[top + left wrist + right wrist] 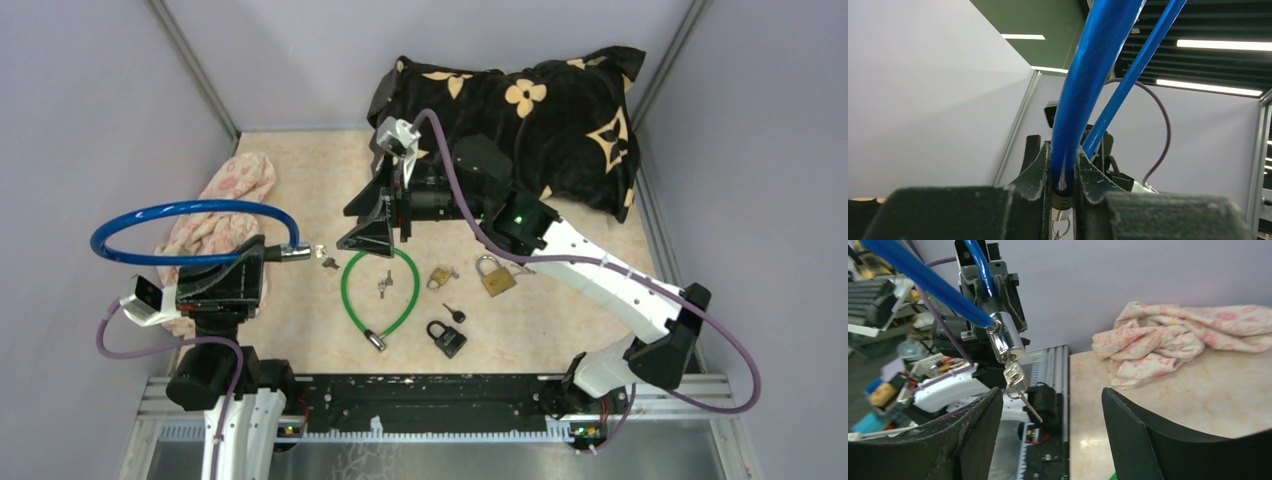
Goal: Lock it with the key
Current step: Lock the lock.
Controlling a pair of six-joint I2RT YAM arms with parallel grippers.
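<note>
Left pincer (258,255) clenches the springy blue cable (190,212) just behind its slick steel barrel (1004,342); right pincer (1050,400) gapes, the small light key (1015,376) sitting in that barrel just ahead, probably best pinched flat across its bow

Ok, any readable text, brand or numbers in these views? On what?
No text is readable in any view.
Markings on the brass padlock and the black padlock, if any, are too small to read.
No legible stamp shows on the blue cable lock or its key.
The pillow has only flower and star shapes, no letters.
</note>
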